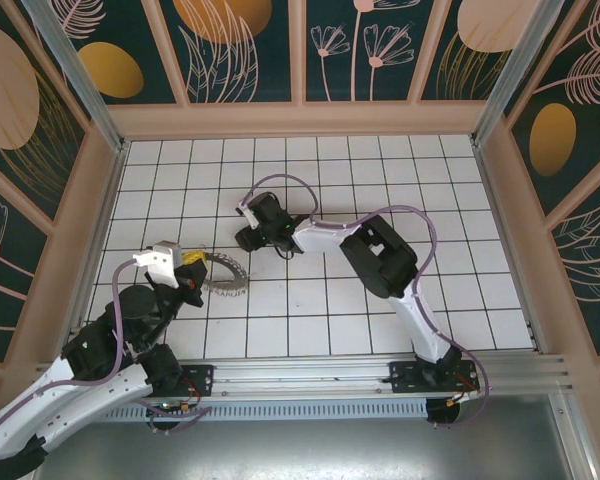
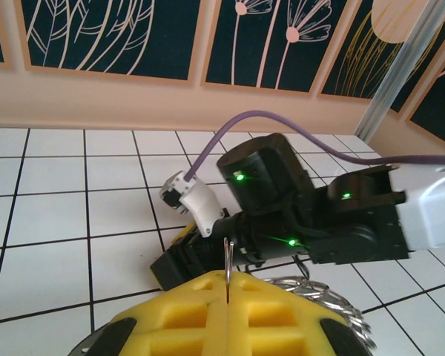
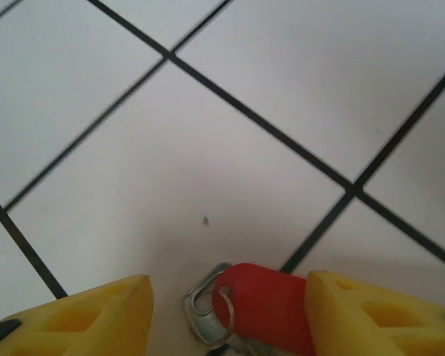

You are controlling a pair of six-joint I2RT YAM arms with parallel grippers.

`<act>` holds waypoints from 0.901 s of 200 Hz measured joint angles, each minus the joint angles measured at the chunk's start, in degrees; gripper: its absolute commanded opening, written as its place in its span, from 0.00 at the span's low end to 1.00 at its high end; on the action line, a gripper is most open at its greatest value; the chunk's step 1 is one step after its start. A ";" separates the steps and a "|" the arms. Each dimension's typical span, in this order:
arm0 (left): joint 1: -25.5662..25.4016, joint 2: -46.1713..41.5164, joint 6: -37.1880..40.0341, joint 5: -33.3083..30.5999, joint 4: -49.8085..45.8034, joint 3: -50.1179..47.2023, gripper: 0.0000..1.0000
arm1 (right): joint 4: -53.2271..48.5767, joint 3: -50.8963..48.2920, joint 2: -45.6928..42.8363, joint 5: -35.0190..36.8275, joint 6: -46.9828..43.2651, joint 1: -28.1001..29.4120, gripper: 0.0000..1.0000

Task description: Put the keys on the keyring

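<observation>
Low over tiles (image 3: pixel 230 133), right tool (image 3: pixel 227 291) straddles key (image 3: pixel 271 305); left tool (image 2: pixel 228 298) apparently pinches keyring (image 2: pixel 335 300).

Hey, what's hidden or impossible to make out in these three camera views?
Key shaft: right wrist view, cut off by the bottom edge.
Keyring: left wrist view, mostly behind the left end effector.
Key: top view, hidden beneath the right end effector.

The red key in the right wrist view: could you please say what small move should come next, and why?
Probably close the right gripper on the key: its red head lies on the tile between the open yellow fingers, ungripped, while the left gripper is shut on the keyring.
</observation>
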 measured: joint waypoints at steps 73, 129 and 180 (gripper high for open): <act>0.00 -0.85 0.02 -0.02 0.04 -0.59 0.00 | 1.38 -1.22 0.24 2.56 -0.79 0.04 0.27; 0.00 -0.85 0.02 -0.02 0.04 -0.63 0.00 | 4.46 -16.15 -9.20 5.73 -1.55 -0.02 0.27; 0.00 0.63 0.13 0.26 0.24 -0.63 0.00 | 7.43 -33.38 -20.98 5.38 -0.22 -0.92 0.27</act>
